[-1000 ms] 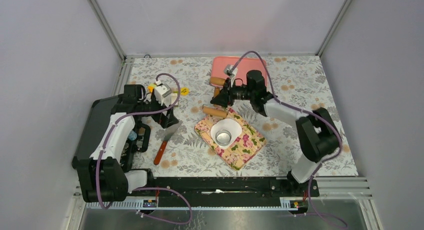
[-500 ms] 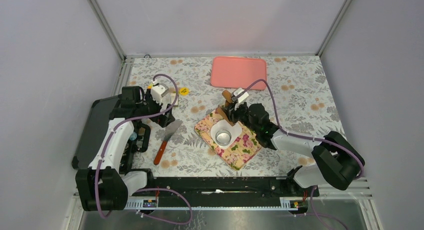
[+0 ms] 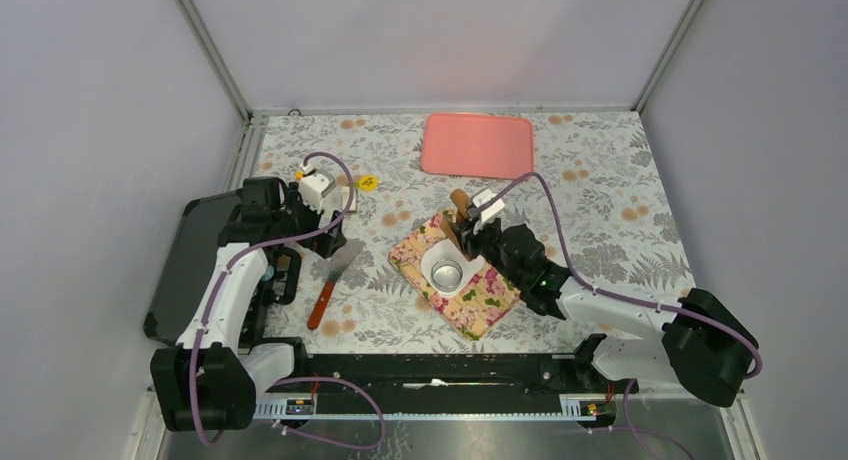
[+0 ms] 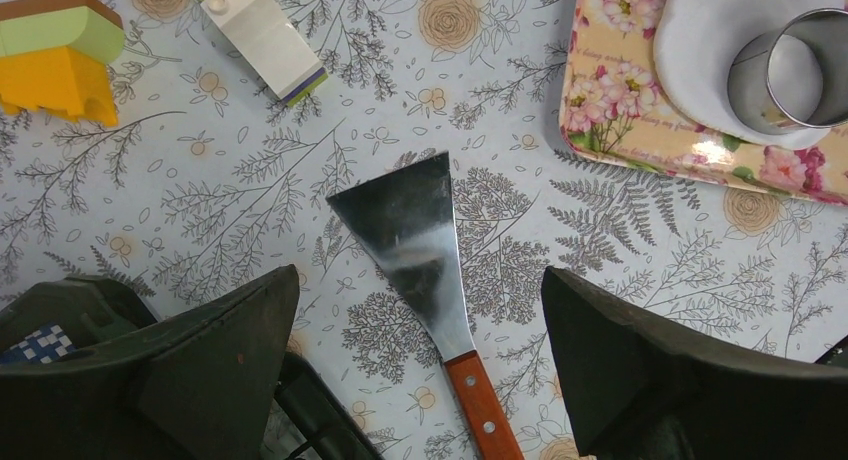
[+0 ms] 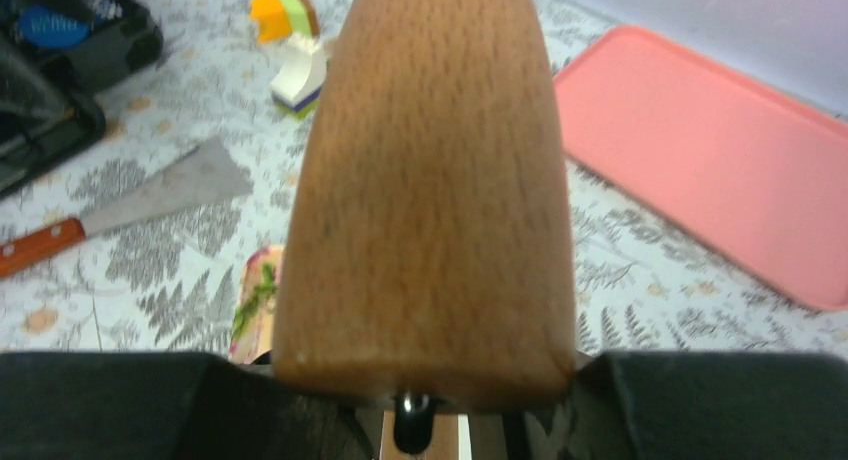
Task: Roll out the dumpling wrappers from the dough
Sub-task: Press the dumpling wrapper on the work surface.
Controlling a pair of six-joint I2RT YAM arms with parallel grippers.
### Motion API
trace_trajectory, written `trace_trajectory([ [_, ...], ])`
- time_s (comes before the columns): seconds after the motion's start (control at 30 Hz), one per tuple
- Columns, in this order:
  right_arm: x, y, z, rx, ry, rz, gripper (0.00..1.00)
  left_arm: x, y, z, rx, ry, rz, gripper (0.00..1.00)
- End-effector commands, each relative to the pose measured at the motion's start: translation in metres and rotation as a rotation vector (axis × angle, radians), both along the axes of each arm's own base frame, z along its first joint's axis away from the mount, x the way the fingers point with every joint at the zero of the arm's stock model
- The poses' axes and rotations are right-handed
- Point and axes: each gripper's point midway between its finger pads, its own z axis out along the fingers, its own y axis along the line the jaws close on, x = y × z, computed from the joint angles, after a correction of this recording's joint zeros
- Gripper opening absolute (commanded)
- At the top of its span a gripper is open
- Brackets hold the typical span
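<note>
Gripping the rolling pin [image 5: 425, 180], the right claw [image 3: 463, 225] hovers at frame centre, by the upper edge of the flattened dough [image 3: 445, 252]. The ring cutter [image 3: 447, 274] rests on it, and no wrappers appear separated yet. The left claw [image 4: 418, 280] gapes empty.

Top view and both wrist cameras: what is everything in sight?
board: one, pink floral, centre
dough: one, white sheet, on the board
ring cutter: one, shiny metal, on the dough
rolling pin: one, brown wood, gripped at the board's far end
spatula: one, steel blade, wooden handle, left of the board
tray: one, pink, far side
toy blocks: several, white, yellow, green, far left
box: one, black, left edge
left gripper: one, black, open above the spatula
right gripper: one, black, shut on the rolling pin
</note>
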Motion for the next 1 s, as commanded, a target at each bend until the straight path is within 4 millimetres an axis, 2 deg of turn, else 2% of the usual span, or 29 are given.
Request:
trace_trajectory([
  [0.0,-0.026,0.021,0.000,0.031,-0.031,0.090,0.00,0.007,0.004,0.000,0.004,-0.011,0.025,0.99],
  [0.1,-0.042,0.035,-0.003,0.018,-0.026,0.154,0.00,0.006,0.005,-0.003,0.010,-0.002,0.028,0.99],
  [0.2,-0.048,0.040,-0.014,0.006,-0.001,0.169,0.00,0.005,0.005,-0.001,0.011,-0.008,0.029,0.99],
  [0.43,-0.045,0.041,-0.033,-0.018,0.010,0.147,0.00,0.004,0.004,0.000,0.004,-0.014,0.023,0.99],
  [0.63,-0.049,0.030,-0.067,-0.088,0.047,0.141,0.00,0.004,0.001,0.004,-0.008,-0.024,0.010,0.99],
  [0.77,-0.061,0.016,-0.093,-0.148,0.097,0.156,0.00,0.004,-0.001,0.008,-0.015,-0.033,0.001,0.99],
  [0.97,-0.073,0.002,-0.119,-0.227,0.153,0.170,0.00,0.005,-0.003,0.014,-0.024,-0.047,-0.011,0.99],
])
